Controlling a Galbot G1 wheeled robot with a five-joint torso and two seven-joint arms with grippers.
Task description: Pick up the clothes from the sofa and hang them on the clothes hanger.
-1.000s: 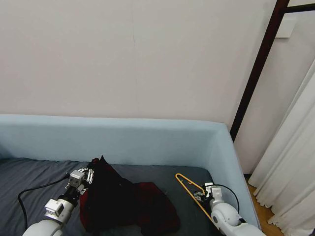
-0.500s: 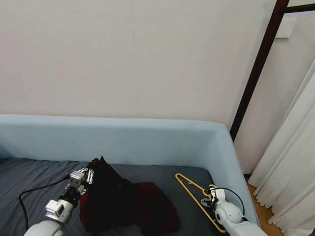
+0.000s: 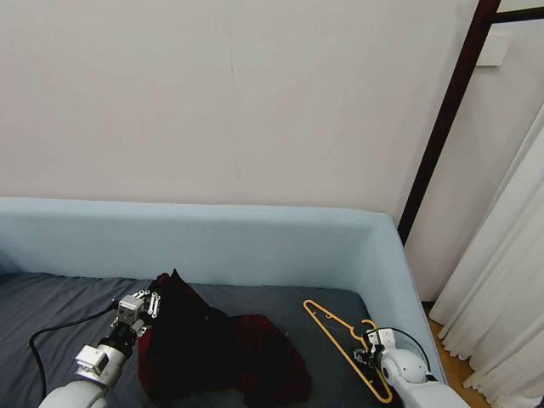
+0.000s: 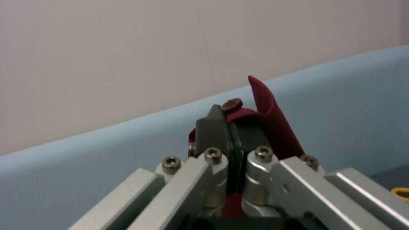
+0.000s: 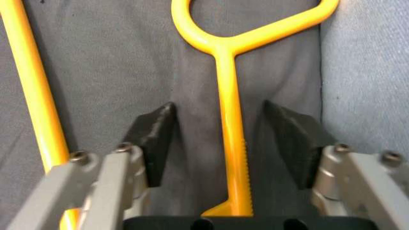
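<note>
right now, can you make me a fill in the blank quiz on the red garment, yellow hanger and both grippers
The left gripper is ___ on the dark red cloth garment.
The right gripper is ___, straddling the yellow plastic hanger at one shoulder arm.
The hanger lies on the sofa's ___ seat cushion.
Missing words: shut, open, grey.

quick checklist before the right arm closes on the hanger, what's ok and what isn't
1. Left pincer shut on the red garment: ok, cloth is clamped in it.
2. Right pincer open: ok.
3. Hanger's shoulder arm between the right jaws: ok, roughly centred, not touching either side.
4. Hanger lying flat on the sofa seat: ok.
5. Garment lifted off the seat: not ok, most of it lies heaped there.
6. Left grip at collar or shoulder: cannot tell.
</note>
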